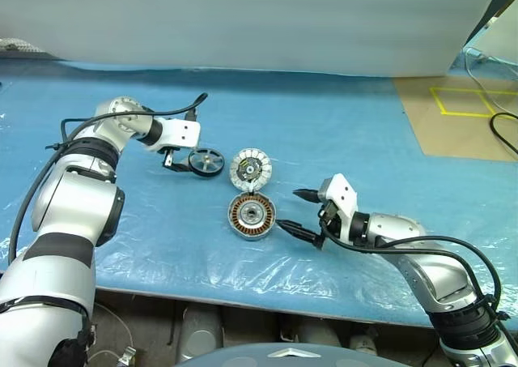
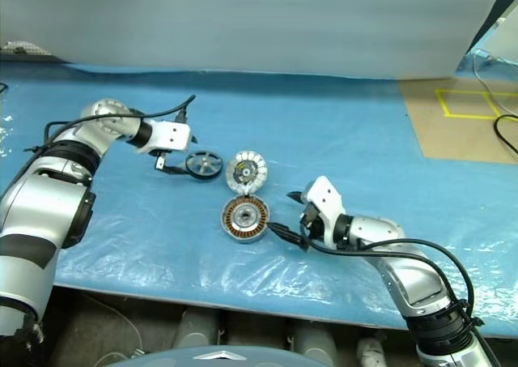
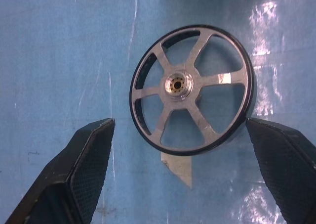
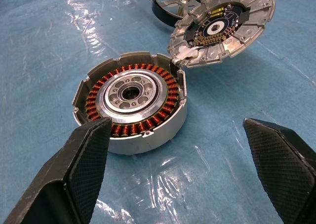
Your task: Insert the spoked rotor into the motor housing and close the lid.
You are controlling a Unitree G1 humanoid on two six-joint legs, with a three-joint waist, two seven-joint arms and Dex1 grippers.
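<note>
The spoked rotor (image 1: 206, 162) lies flat on the blue sheet: a black rim, silvery spokes and a small hub (image 3: 177, 83). My left gripper (image 1: 180, 166) hangs open just above it, and its fingers (image 3: 89, 169) stand either side of the rim without touching. The motor housing (image 1: 252, 215), a silver ring with copper windings (image 4: 173, 93), sits nearer the table's front. Its lid (image 1: 250, 169) is swung open at the far rim, with the white-segmented face up. My right gripper (image 1: 289, 211) is open just right of the housing, pointing at it and holding nothing.
A crinkled blue plastic sheet (image 1: 364, 132) covers the table, and its front edge (image 1: 243, 300) runs close below the housing. A brown board with yellow tape (image 1: 465, 108) lies at the back right. A white wall (image 1: 243, 19) closes the far side.
</note>
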